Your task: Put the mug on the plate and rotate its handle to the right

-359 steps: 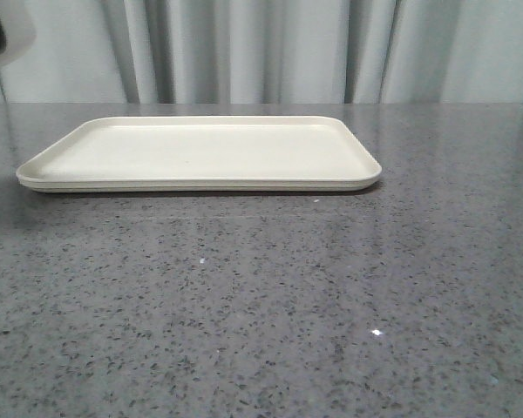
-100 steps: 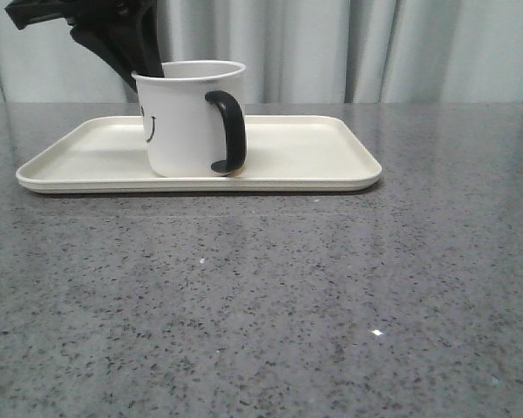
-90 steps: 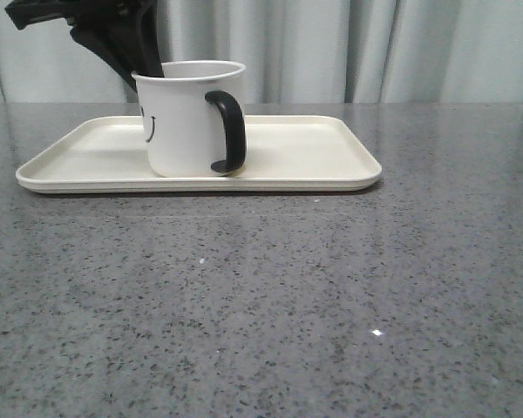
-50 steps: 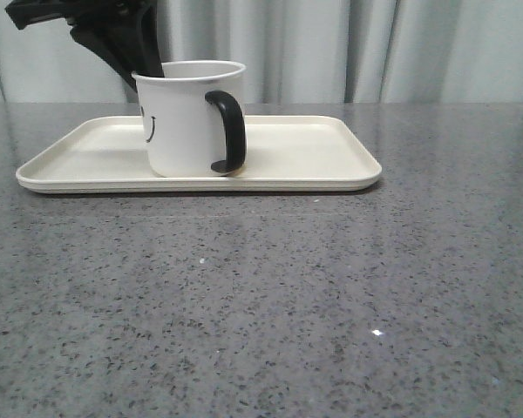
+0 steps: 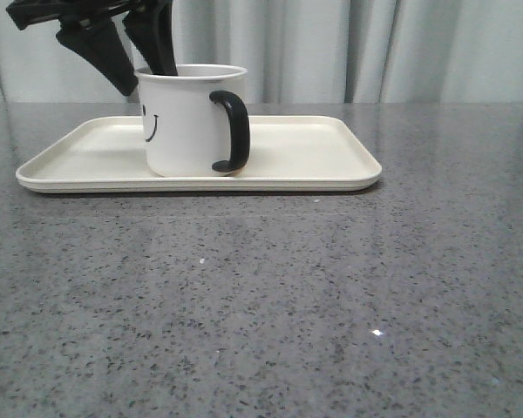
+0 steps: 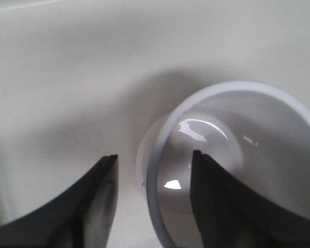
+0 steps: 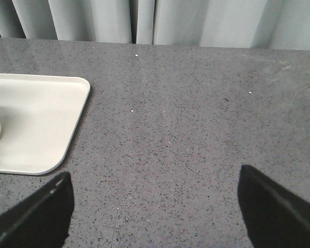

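On the left, the robot's left gripper (image 5: 138, 63), black w/ two slim fingers, hangs over the rim of the white cylindrical mug (image 5: 185, 122); vs. half a second ago the fingers have spread, one outside the wall and one dipping into the bowl, and the wrist view shows daylight between each finger and the rim, so the jaws read as released, not clamping. The mug itself has nudged a touch rightward and turned slightly: its glossy black C-shaped handle (image 5: 232, 131) now sits nearer the right edge of the body, though it still faces partly toward the camera, and the black smiley print (image 5: 150, 125) stays on the mug's left flank. Mug stands upright on the wide cream-coloured rectangular plate (image 5: 331, 157) w/ a low raised rim, left of the plate's centre, base flat on the surface. Placement thus looks done; the handle turn looks done too, approx. front-right rather than fully right, so withdrawing the gripper seems the likely next need. Further right, the speckled grey stone tabletop (image 5: 436, 261) runs out bare of tools. The right gripper (image 7: 155, 214) hovers well apart from the plate above that tabletop, its dark fingers (image 7: 33, 214) set wide at the frame corners, jaws parted and grasping nothing.
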